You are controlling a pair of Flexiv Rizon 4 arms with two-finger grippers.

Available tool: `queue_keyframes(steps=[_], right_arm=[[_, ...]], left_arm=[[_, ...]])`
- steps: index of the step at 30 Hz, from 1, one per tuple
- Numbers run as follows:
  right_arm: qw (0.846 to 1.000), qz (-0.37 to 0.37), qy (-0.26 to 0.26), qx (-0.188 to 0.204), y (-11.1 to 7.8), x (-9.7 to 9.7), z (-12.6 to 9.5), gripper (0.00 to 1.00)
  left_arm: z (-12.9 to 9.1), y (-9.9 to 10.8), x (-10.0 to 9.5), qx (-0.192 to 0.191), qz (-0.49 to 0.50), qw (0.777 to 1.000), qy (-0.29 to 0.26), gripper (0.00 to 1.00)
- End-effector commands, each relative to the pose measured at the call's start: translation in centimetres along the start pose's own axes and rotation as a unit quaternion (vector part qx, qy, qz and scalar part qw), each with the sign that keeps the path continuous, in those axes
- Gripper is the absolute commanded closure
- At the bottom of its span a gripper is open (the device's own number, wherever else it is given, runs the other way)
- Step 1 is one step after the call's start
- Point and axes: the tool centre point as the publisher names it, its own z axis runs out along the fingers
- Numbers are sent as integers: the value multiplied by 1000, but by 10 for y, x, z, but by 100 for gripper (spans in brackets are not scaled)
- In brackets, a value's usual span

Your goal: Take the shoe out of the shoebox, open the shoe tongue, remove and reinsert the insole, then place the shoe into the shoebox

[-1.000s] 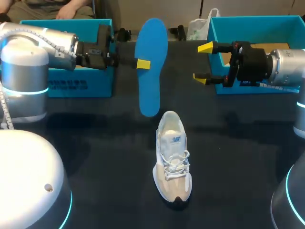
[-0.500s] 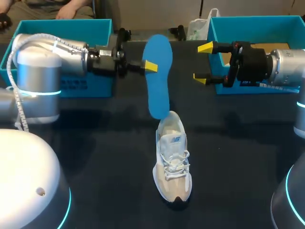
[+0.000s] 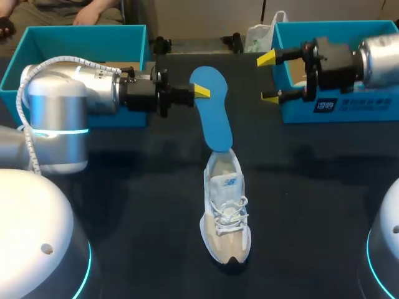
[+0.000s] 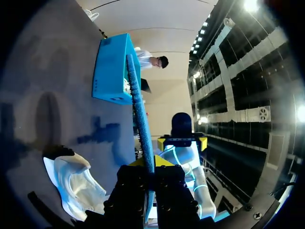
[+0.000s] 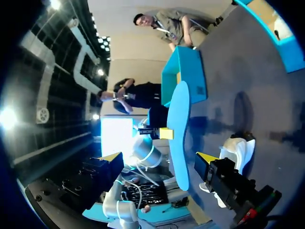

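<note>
left jaws pinch insole (image 3: 214, 117), tip at shoe (image 3: 225, 215) heel

Matt foam insole (image 3: 213, 119), mesh shoe (image 3: 225, 215)

The head camera sits high behind the robot, looking down and forward over the table (image 3: 124, 187). The left wrist camera looks rightward across the table, tight against the insole (image 4: 140, 119), which it sees edge-on. The right wrist camera faces left from farther back and sees the insole's broad side. All three take in the insole and the shoe (image 3: 225, 208).
</note>
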Motion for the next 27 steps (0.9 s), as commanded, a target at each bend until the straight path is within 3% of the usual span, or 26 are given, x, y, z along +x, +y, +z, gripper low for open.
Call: queue_keyframes(steps=[1, 5, 12, 20, 27], right_arm=[[991, 2, -136, 7, -6, 22, -8, 0], [976, 28, -215, 12, -8, 31, -6, 0], [928, 56, -369, 5, -16, 55, 2, 0], [869, 78, -488, -5, -24, 79, 18, 0], [825, 78, -560, -4, -26, 97, 34, 0]], left_arm=[[2, 5, -1, 3, 12, 1000, -5, 100], [4, 6, -2, -3, 14, 1000, -6, 100], [4, 6, -2, -3, 14, 1000, -6, 100], [4, 6, -2, -3, 14, 1000, -6, 100], [4, 6, -2, -3, 14, 1000, -6, 100]])
